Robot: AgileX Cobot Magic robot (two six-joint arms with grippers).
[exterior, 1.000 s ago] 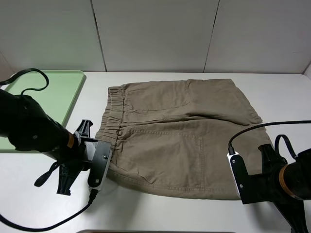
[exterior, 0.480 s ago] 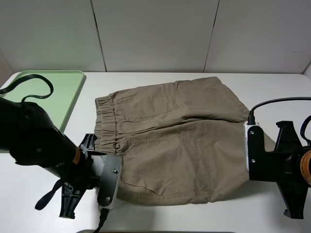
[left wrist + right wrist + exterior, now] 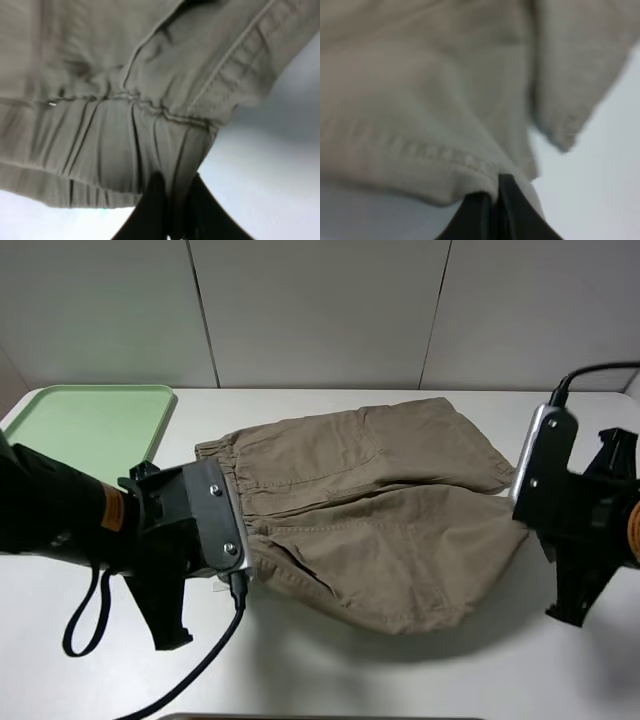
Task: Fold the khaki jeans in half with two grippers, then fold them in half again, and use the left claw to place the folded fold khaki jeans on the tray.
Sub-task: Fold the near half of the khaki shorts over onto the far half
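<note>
The khaki jeans (image 3: 370, 510) lie across the middle of the white table, their near half lifted and sagging. My left gripper (image 3: 238, 545), the left claw, is shut on the near end of the gathered waistband; the left wrist view shows black fingers (image 3: 155, 210) pinching the waistband (image 3: 115, 145). My right gripper (image 3: 522, 510) is shut on the near hem corner; the right wrist view shows fingers (image 3: 482, 215) clamped on the hem (image 3: 435, 155). The pale-green tray (image 3: 90, 425) lies at the far left.
A grey panelled wall (image 3: 320, 310) stands behind the table. A black cable (image 3: 190, 665) trails from the left arm over the near table. Bare white table (image 3: 400, 680) shows in front of the shorts.
Both grippers have risen and moved away from the near edge, lifting the near half of the shorts off the table. The far half has shifted slightly.
</note>
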